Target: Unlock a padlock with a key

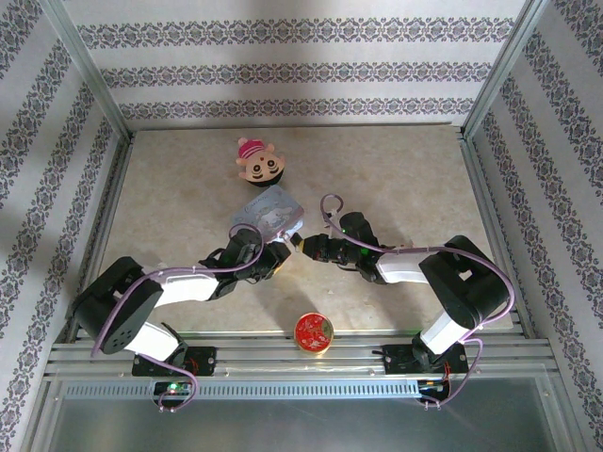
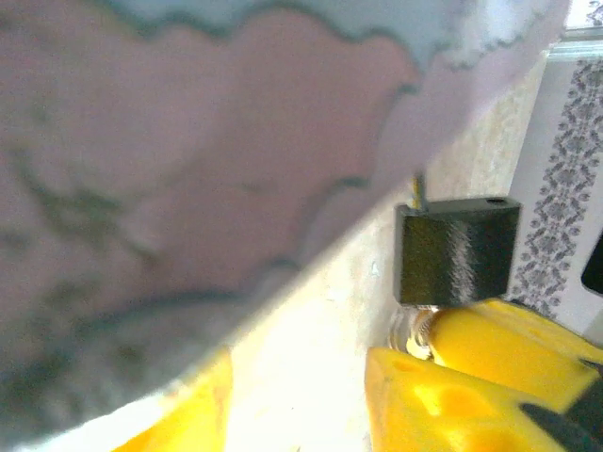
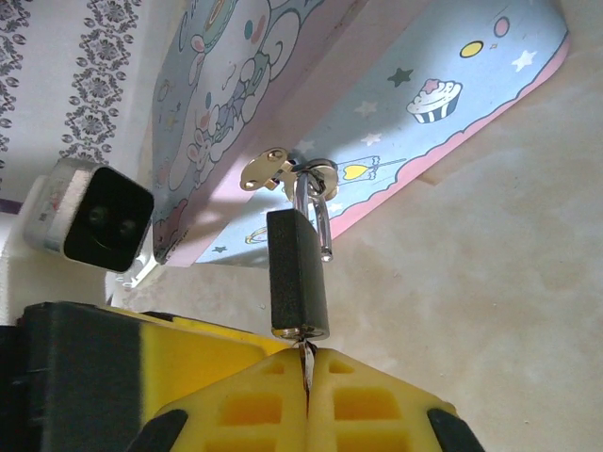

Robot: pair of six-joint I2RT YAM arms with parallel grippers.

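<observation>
The dark padlock (image 3: 298,278) hangs by its silvery shackle (image 3: 318,215) from the brass hasp (image 3: 264,169) of the pastel-blue cartoon tin (image 3: 283,75). One shackle leg ends free beside the body. My right gripper (image 3: 307,369) is shut on the thin key (image 3: 305,350), whose tip sits in the padlock's underside. In the left wrist view the padlock (image 2: 457,250) is at the right, under the tin (image 2: 188,141). My left gripper (image 2: 297,405) is open beside it with only table between its fingers (image 2: 424,395). From above, the two grippers (image 1: 279,252) (image 1: 303,245) meet at the tin's (image 1: 268,212) near corner.
A cartoon doll head with a pink hat (image 1: 259,165) lies behind the tin. A red round lid (image 1: 313,331) sits near the front rail. Metal frame posts and patterned walls close in the table (image 1: 424,188) on three sides.
</observation>
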